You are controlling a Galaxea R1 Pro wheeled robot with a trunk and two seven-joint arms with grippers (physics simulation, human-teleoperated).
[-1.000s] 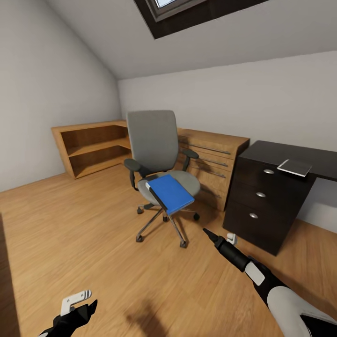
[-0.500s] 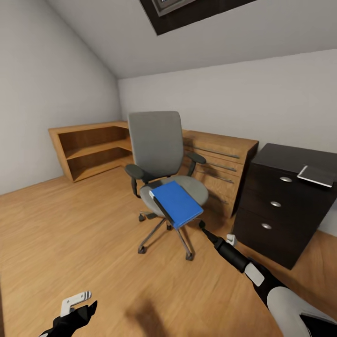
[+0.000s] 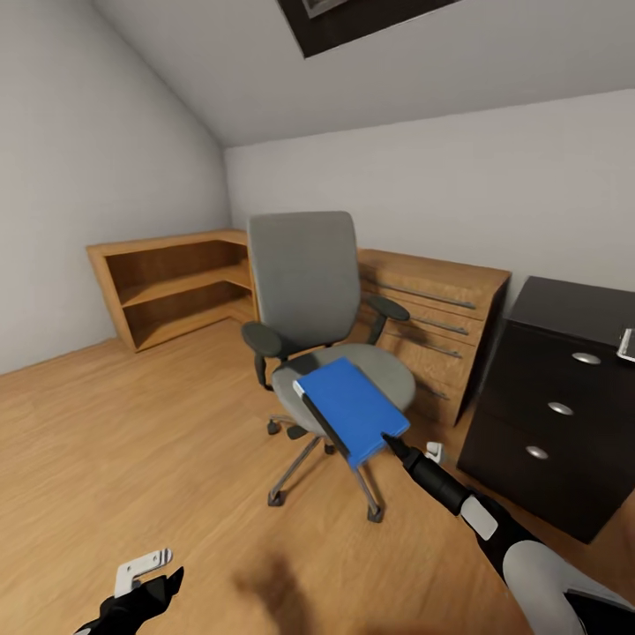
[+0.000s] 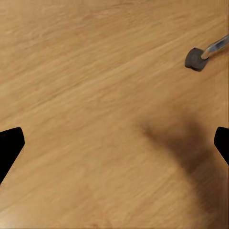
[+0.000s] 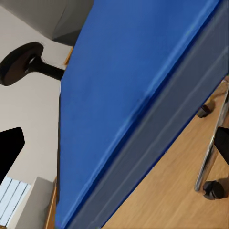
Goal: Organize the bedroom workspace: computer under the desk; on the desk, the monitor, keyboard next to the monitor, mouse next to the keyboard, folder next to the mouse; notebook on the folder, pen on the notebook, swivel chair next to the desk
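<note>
Just beside the swivel chair (image 3: 309, 291) stand a wooden dresser (image 3: 441, 300) and the desk (image 3: 564, 423).

The folder (image 3: 354, 409) is laid on the seat of the swivel chair (image 3: 304, 269), its near corner overhanging. A dresser (image 3: 441, 300) is set behind the chair, a shelf unit (image 3: 168, 282) far left, the counter (image 3: 564, 388) right.

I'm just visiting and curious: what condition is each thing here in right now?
folder: lying flat on the chair seat
swivel chair: upright, apart from the desk
desk: drawers closed
right end effector: open, at the folder's edge
left end effector: open, over bare floor
</note>
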